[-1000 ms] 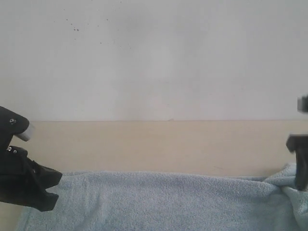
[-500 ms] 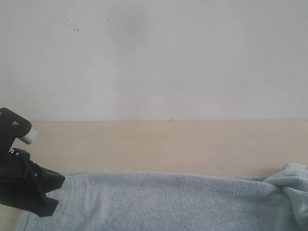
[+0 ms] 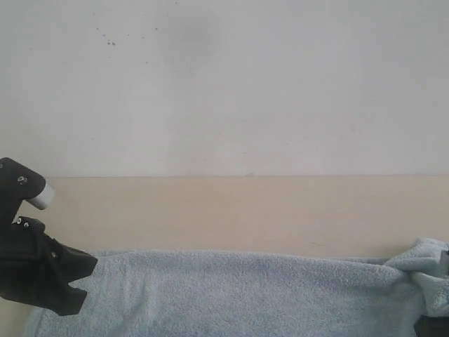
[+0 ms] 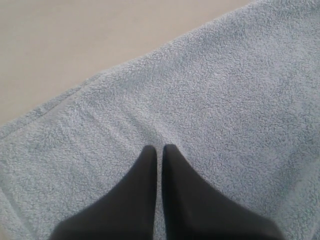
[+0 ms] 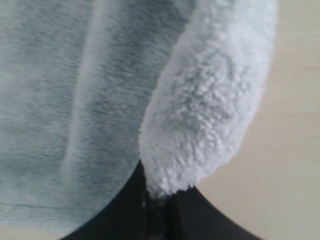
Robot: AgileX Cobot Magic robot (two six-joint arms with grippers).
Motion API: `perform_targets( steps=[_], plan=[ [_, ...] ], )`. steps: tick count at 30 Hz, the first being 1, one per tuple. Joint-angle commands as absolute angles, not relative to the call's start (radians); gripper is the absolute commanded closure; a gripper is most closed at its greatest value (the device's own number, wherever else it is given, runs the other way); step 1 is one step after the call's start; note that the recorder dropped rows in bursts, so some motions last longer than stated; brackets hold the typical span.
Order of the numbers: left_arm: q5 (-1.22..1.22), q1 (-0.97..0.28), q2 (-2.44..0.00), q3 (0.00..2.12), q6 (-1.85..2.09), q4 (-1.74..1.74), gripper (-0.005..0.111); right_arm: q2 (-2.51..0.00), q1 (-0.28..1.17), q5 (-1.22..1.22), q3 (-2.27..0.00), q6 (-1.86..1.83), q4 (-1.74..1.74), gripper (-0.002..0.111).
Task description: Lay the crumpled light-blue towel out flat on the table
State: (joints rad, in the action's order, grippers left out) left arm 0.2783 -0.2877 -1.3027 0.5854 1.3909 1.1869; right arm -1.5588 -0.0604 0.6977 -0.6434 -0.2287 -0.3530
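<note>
On the table [image 3: 210, 210], right tool [image 5: 159, 199] pinches towel [image 3: 245, 291]; left tool [image 4: 160, 150], closed, hovers above it.

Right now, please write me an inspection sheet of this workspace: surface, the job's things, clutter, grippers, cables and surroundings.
Surface: table, pale beige, smooth and matte.
Job's things: towel, light blue, lying mostly flat across the front of the table; a bunched fold at its right end.
Clutter: nothing seen.
Grippers: left gripper shut, tips over the towel, a pinch of cloth cannot be confirmed; right gripper shut on a fold of the towel.
Cables: nothing seen.
Surroundings: white-grey wall behind the table, with a few small dark specks.
</note>
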Motion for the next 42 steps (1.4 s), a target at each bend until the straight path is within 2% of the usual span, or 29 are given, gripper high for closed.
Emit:
perform_targets(
  steps=[1, 7, 18, 26, 37, 39, 40, 42],
  plan=[
    [0.284, -0.289, -1.296, 0.579, 1.394, 1.197, 0.103, -1.558, -0.059, 0.726, -0.659, -0.498, -0.651, 0.104],
    [0.284, -0.289, -1.296, 0.579, 1.394, 1.197, 0.103, -1.558, -0.059, 0.713, -0.659, -0.787, -0.914, 0.104],
    [0.288, -0.289, -1.296, 0.579, 1.394, 1.197, 0.103, -1.687, -0.059, 0.633, -0.733, -0.962, -0.988, 0.104],
    [0.287, -0.289, -1.296, 0.582, 1.394, 1.301, 0.103, -1.773, -0.059, 0.865, -0.863, -1.035, -1.000, 0.104],
    [0.292, -0.289, -1.296, 0.582, 1.406, 1.300, 0.103, -1.775, -0.059, 0.869, -0.865, -1.030, -1.024, 0.104],
    [0.305, -0.289, -1.296, 0.582, 1.406, 1.300, 0.103, -1.779, -0.059, 0.869, -0.865, -1.032, -1.024, 0.097],
    [0.307, -0.289, -1.296, 0.582, 1.406, 1.300, 0.103, -1.779, -0.059, 0.867, -0.865, -1.032, -1.024, 0.089],
    [0.306, -0.289, -1.296, 0.582, 1.406, 1.300, 0.103, -1.781, -0.059, 0.859, -0.865, -1.032, -1.028, 0.066]
  ],
)
